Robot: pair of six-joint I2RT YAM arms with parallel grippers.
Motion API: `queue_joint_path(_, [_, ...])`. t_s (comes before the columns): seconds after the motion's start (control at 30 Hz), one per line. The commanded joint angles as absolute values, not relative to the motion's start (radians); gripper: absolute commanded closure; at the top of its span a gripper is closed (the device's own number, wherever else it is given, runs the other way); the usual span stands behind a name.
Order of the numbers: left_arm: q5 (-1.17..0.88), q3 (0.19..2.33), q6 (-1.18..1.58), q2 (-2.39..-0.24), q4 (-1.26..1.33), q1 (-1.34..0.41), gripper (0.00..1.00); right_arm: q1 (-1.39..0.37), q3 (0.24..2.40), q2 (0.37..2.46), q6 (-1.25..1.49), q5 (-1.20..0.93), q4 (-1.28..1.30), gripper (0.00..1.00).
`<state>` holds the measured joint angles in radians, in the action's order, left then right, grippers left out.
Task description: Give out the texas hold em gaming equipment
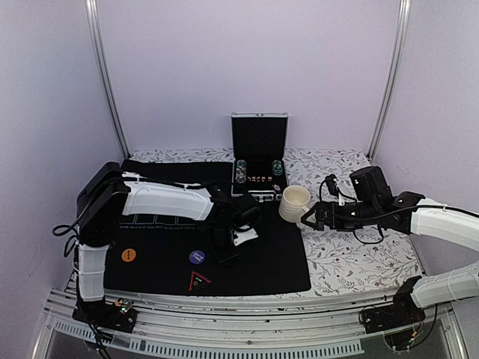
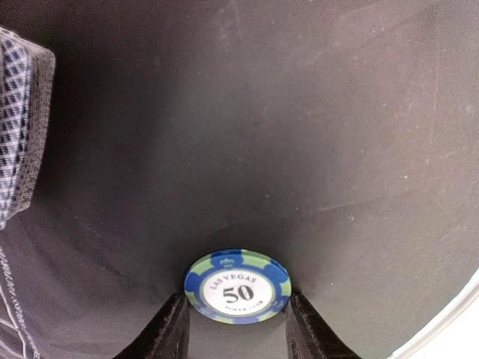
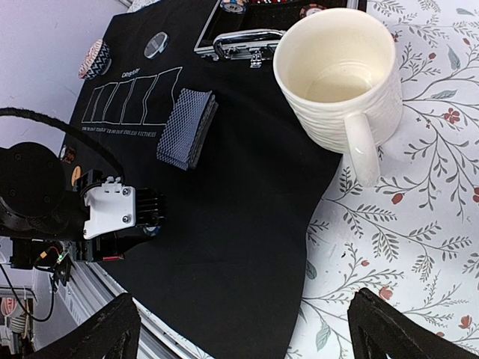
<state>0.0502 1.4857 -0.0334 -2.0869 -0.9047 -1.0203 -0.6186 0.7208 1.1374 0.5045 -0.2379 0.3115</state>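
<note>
Cream mug [image 3: 329, 90] upright at black mat [image 3: 247, 217] edge, floral tablecloth [image 3: 419, 224], open metal case [image 1: 259, 138]

Bare black mat [image 1: 277, 262] stands open right of the left hand [image 2: 238, 329]. Farther back, the cream mug [image 1: 294, 203], open case [image 1: 259, 149] and card deck [image 3: 187, 129] bar the way.

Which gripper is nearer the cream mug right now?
Right. The right gripper hangs just beside the mug; the left gripper is farther off over the black mat, flanking a poker chip.

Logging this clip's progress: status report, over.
Left fingers flank blue-green-white round poker chip on black mat, grip unclear. Right fingers wide open near cream ceramic mug. Nothing blocking chip.
</note>
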Motion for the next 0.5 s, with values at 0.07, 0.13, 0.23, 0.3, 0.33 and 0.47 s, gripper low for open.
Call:
queue_joint_path(0.07, [0.087, 1.482, -0.035, -2.169, -0.841, -1.036, 0.45, -0.614, 0.707, 1.120, 0.502, -0.231, 0.293, 0.01])
queue_joint_path(0.13, [0.088, 1.496, -0.037, -2.169, -0.841, -1.040, 0.44, -0.614, 0.708, 1.121, 0.500, -0.230, 0.294, 0.01])
queue_joint_path(0.23, [0.104, 1.526, -0.038, -2.173, -0.842, -1.047, 0.44, -0.614, 0.707, 1.121, 0.501, -0.230, 0.293, 0.01])
queue_joint_path(0.3, [0.104, 1.539, -0.041, -2.177, -0.843, -1.051, 0.45, -0.614, 0.708, 1.121, 0.502, -0.232, 0.293, 0.01])
queue_joint_path(0.33, [0.097, 1.542, -0.045, -2.179, -0.843, -1.052, 0.45, -0.613, 0.710, 1.121, 0.503, -0.232, 0.293, 0.01])
queue_joint_path(0.47, [0.027, 1.540, -0.052, -2.174, -0.837, -1.051, 0.46, -0.613, 0.708, 1.120, 0.501, -0.232, 0.296, 0.01])
